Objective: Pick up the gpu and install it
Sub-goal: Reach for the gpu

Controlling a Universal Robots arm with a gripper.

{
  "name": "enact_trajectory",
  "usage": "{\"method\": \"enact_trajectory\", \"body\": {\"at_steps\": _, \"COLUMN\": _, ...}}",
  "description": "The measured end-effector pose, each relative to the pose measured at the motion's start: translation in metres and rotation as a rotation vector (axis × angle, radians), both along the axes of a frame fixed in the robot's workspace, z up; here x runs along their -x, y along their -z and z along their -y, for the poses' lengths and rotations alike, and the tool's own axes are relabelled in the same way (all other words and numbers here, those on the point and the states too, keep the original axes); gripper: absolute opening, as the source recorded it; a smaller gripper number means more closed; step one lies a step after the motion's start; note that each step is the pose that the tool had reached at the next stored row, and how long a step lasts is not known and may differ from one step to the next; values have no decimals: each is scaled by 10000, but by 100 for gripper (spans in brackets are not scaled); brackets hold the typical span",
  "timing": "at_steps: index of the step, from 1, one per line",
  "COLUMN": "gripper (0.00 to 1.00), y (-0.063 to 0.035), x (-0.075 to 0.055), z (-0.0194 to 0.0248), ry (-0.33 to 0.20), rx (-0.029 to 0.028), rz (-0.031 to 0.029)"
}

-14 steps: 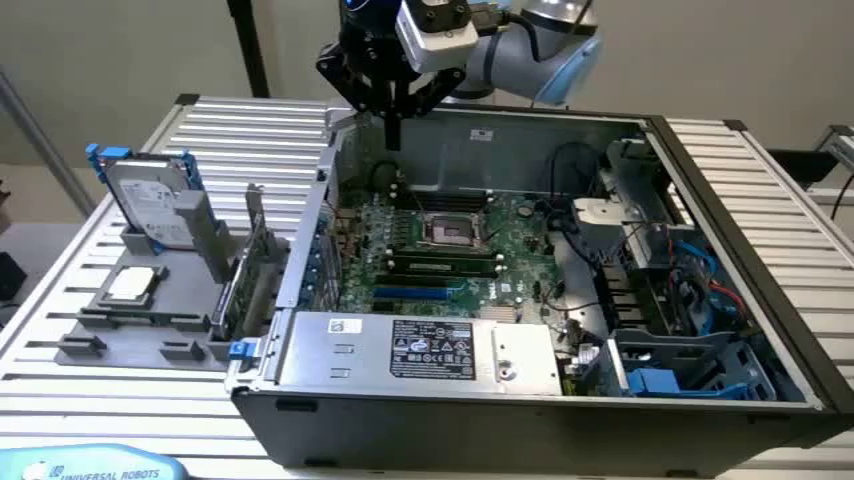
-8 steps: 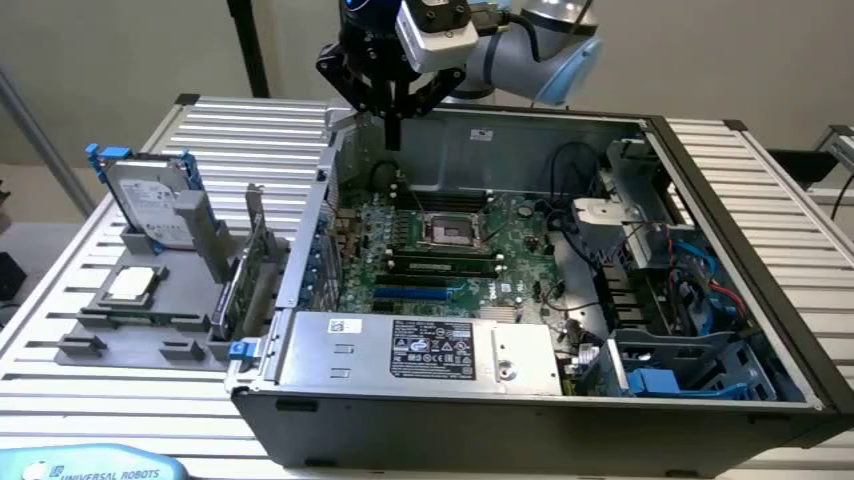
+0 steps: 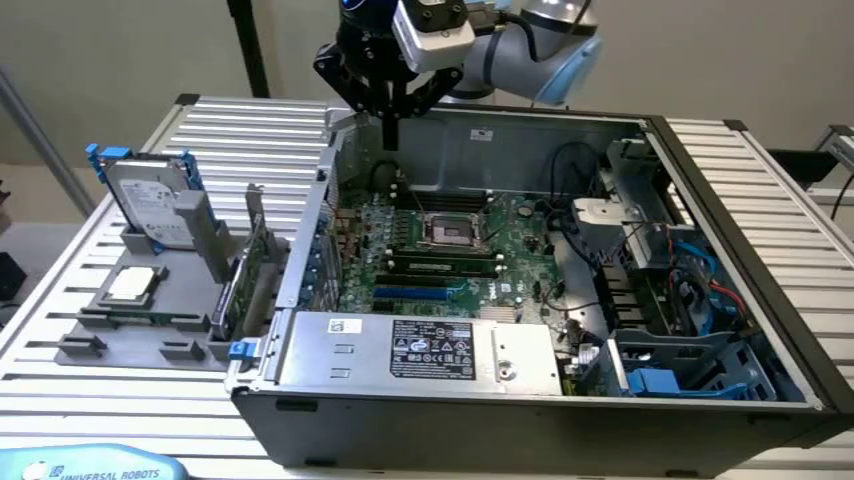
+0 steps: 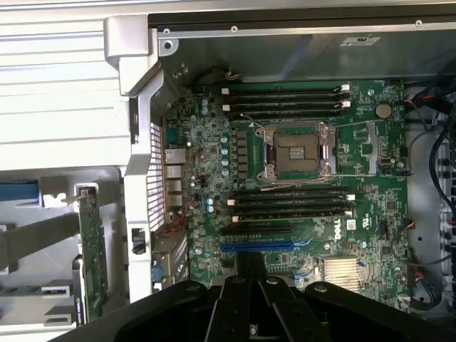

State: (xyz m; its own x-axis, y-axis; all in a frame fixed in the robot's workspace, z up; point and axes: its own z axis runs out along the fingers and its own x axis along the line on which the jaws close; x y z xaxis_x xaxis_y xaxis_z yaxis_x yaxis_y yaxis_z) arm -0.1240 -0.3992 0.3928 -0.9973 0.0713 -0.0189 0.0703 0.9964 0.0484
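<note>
Right now, gripper [image 3: 390,128]: fingers pressed together, holding nothing; it hangs over the far rim of the open computer case [image 3: 561,135], above the motherboard [image 3: 447,240].
Gripper, wrist view [image 4: 249,285]: the dark closed fingers point down at the board, with the blue slot [image 4: 256,246] just ahead of their tips.
Gpu [image 3: 256,262]: not yet picked up; it stands on edge in the grey holder [image 3: 127,345] on the table [image 3: 240,125], outside the case and just beside its perforated end wall.
Gpu, wrist view [image 4: 92,249]: green board seen edge-on, with the silver bracket at one end.
Direction from gripper: the gpu lies toward the exterior view's left and nearer that camera, across the case wall, well apart from the fingers.
Long axis: the card runs alongside the case wall, from far to near in the exterior view; it appears to lie crosswise to the blue slot's length.
Nearer arm: one arm alone, so no choice arises.
Neighbours in the holder: the hard drive [image 3: 147,200] in its blue frame and the CPU chip [image 3: 134,285] sit further to the exterior view's left, apart from the gpu.
Stage, as judged: nothing has been grasped and the slot is bare.
</note>
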Motion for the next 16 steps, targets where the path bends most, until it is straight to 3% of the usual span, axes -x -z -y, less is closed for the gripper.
{"method": "enact_trajectory", "body": {"at_steps": 12, "gripper": 11, "y": 1, "x": 511, "z": 214, "ry": -1, "rx": -3, "rz": 23}}
{"method": "enact_trajectory", "body": {"at_steps": 16, "gripper": 11, "y": 5, "x": 692, "z": 265, "ry": 0, "rx": -3, "rz": 26}}
